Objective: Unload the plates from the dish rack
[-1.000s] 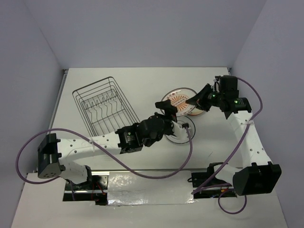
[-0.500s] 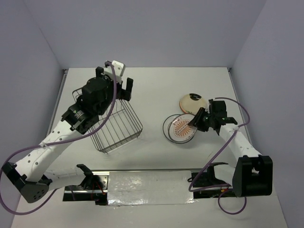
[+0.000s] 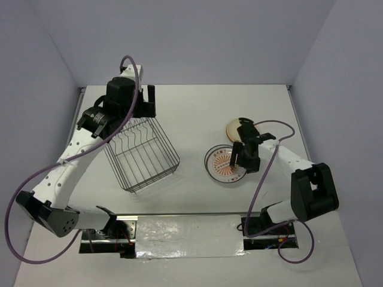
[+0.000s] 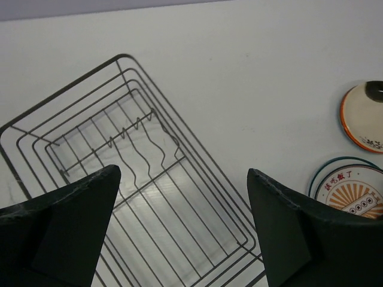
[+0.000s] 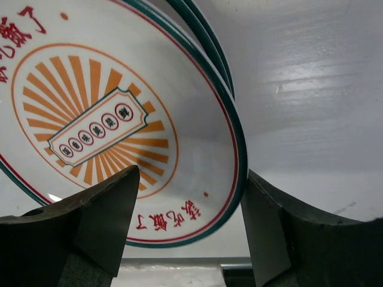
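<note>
Top external, unlike right wrist, shows lilac walls (image 3: 179,42) round the white table (image 3: 197,107); left gripper (image 4: 184,173) and right gripper (image 5: 190,179) both gape, holding nothing.

Muted, even light falls from above; the white table (image 3: 197,107) looks greyish, shadows faint. Close up, the right end effector (image 5: 190,197) is dark and soft-edged against a glossy sheen.
</note>
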Tool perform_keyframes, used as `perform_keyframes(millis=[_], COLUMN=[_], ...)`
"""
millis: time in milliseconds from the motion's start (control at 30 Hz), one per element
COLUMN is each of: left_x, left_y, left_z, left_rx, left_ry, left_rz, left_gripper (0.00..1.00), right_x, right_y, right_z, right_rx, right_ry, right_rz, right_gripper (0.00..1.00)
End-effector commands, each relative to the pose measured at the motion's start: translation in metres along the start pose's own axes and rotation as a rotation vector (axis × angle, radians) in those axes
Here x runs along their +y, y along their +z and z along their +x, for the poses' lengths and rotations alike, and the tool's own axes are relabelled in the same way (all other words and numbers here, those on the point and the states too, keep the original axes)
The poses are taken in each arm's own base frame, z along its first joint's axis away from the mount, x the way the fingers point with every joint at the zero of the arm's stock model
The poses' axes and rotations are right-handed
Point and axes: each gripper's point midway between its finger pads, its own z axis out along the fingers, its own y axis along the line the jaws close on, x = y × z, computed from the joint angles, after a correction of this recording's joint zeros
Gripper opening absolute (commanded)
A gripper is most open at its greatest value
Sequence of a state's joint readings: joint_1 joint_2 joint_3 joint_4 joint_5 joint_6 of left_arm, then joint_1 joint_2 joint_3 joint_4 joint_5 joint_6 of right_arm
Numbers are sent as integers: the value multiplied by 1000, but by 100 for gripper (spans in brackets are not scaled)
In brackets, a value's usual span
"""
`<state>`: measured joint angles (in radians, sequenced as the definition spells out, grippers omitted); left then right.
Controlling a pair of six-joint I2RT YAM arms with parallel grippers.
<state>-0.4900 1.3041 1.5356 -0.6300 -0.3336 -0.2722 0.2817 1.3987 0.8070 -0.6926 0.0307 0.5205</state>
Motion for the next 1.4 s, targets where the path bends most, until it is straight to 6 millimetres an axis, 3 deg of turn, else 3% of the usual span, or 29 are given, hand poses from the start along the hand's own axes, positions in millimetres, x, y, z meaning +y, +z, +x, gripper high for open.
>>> perform_keyframes(millis=[0, 167, 333, 433, 467, 500, 533, 567, 633, 667, 733, 767, 800, 933, 1067, 1233, 1367], left_x=[27, 56, 65, 79, 85, 92, 99, 111, 119, 128, 138, 142, 148, 156, 164, 168, 165], left_y=[1, 10, 10, 3, -1, -6, -11, -17, -30, -34, -51, -54, -64, -75, -88, -91, -87], left_z=[4, 7, 1, -1, -2, -2, -1, 3, 1, 7, 10, 16, 20, 40, 54, 59, 52], left_rx=[74, 95, 66, 64, 59, 55, 50, 50, 21, 16, -14, -7, -11, 12, 30, 24, 13], left_ry=[-152, -290, -335, -300, -290, -286, -286, -290, -298, -296, -312, -310, -309, -284, -267, -249, -257], left_rz=[-79, -135, -119, -188, -223, -261, -298, -366, -404, -458, -508, -537, -571, -613, -658, -703, -692], left_gripper=[100, 99, 99, 99, 100, 100, 100, 99, 100, 99, 100, 100, 100, 100, 99, 99, 100], right_x=[-15, 13, 14, 23, 25, 21, 10, -2, -25, -39, -55, -61, -64, -69, -88, -100, -99], right_y=[-25, -73, -89, -157, -197, -223, -252, -295, -323, -356, -367, -386, -391, -409, -421, -420, -409], right_z=[-13, -36, -45, -74, -90, -96, -97, -110, -110, -116, -111, -110, -107, -88, -65, -57, -57], right_rx=[-37, -194, -202, -434, -547, -621, -691, -813, -863, -943, -930, -971, -975, -1022, -1089, -1127, -1104], right_ry=[-54, -66, -29, -69, -64, -64, -82, -51, -52, -4, 12, 34, 34, 11, 25, 30, 39], right_rz=[126, -61, -54, -136, -170, -172, -151, -119, -24, 22, 97, 104, 107, 33, 22, 43, 50], right_gripper=[76, 77, 77, 78, 78, 79, 89, 100, 100, 100, 100, 100, 100, 100, 100, 100, 100])
